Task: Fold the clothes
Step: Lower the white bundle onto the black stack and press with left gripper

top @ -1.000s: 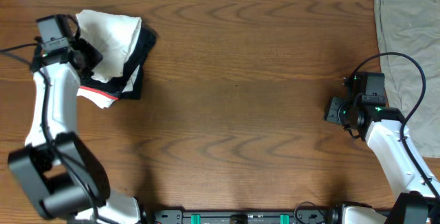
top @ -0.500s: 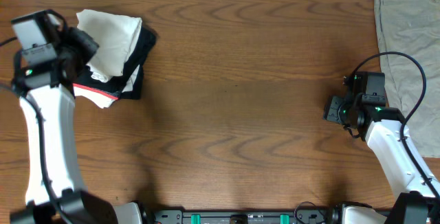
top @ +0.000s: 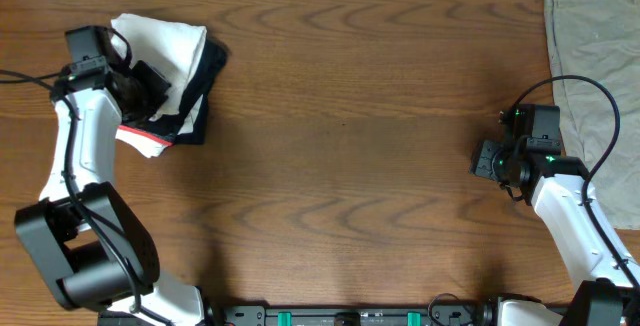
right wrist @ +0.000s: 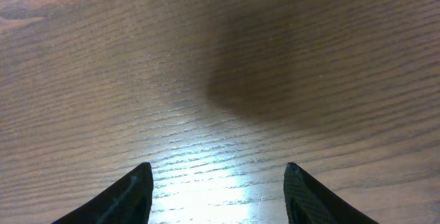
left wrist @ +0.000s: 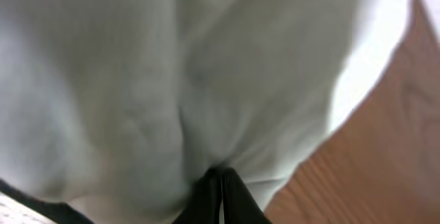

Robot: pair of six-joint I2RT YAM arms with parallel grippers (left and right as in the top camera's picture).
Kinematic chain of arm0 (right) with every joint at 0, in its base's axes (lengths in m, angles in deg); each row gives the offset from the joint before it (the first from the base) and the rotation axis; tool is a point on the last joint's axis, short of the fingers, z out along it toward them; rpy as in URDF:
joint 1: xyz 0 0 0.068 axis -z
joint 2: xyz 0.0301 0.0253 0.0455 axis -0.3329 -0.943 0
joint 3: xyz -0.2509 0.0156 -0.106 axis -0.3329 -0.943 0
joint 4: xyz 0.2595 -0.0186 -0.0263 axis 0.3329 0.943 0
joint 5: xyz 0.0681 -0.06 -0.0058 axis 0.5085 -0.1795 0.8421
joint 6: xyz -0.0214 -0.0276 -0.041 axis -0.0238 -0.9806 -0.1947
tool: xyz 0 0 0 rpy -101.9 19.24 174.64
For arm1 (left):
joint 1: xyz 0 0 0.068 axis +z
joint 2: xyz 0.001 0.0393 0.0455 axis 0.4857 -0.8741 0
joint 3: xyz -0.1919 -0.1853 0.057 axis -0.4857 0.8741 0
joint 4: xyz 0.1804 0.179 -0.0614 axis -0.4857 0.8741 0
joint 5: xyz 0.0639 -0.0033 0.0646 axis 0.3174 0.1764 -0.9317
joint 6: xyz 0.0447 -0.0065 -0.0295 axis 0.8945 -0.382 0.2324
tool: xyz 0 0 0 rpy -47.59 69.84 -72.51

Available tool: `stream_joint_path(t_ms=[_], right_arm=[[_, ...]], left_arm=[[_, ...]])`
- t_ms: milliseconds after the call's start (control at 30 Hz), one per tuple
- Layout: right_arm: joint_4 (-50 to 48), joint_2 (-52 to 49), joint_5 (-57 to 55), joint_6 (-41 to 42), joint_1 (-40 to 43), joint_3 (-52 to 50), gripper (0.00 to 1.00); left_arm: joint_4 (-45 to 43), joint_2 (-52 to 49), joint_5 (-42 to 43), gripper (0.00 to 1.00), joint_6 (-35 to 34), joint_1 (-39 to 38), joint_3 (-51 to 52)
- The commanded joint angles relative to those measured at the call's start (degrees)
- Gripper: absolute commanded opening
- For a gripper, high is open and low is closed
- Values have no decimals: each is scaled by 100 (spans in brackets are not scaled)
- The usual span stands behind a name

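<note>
While the white T-shirt (top: 172, 48) sits bunched and unspread, you are at the very start: by my reading, no fold has been made. Nearest you, the right gripper (right wrist: 218, 195) hangs with jaws apart over the bare table (top: 350, 186), holding nothing. Farther back, the left gripper (left wrist: 221, 185) is pinched together on a pucker of the shirt, which lies heaped on a black garment with a red edge (top: 200, 116) in the far-left corner. Spreading, smoothing and every fold remain. An olive-grey cloth (top: 592, 56) lies far right.
</note>
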Motion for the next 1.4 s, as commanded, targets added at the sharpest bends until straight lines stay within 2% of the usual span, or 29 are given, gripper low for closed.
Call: stream_joint_path(t_ms=[0, 133, 333, 467, 767, 867, 1000, 1067, 1133, 1200, 1267, 1300, 1333, 1367], right_arm=[[-17, -13, 22, 31, 33, -35, 60], [0, -13, 24, 31, 33, -35, 61], [4, -13, 24, 31, 33, -35, 63], [2, -13, 24, 31, 33, -35, 63], [4, -13, 22, 31, 33, -35, 65], [2, -13, 24, 31, 33, -35, 66], [2, -13, 26, 33, 33, -35, 68], [-7, -13, 26, 33, 33, -35, 72], [-24, -13, 24, 33, 33, -35, 81], [-24, -13, 24, 33, 33, -35, 99], [-20, -13, 24, 33, 33, -35, 99], [-17, -13, 24, 33, 33, -35, 99], [-17, -13, 24, 31, 33, -35, 99], [-17, -13, 24, 33, 33, -35, 99]], left_arm=[[-81, 402, 363, 6, 94, 55, -286], [-243, 721, 201, 6, 72, 144, -286], [173, 599, -1235, 6, 72, 168, -164], [166, 415, -1722, 6, 74, 168, -35], [111, -70, -1738, 6, 116, 260, -22], [109, 170, -1672, 6, 92, 269, -33], [72, 815, -940, 6, -9, 264, -57], [52, 1185, -629, 6, -201, 264, -57], [52, 1547, -374, 6, -317, 245, -57], [55, 1871, -319, 6, -334, 192, -57], [59, 2085, -321, 15, -334, 142, -57], [59, 2159, -321, 33, -334, 118, -57], [61, 2245, -319, 62, -337, 111, -57], [107, 2269, -319, 80, -337, 114, -57]])
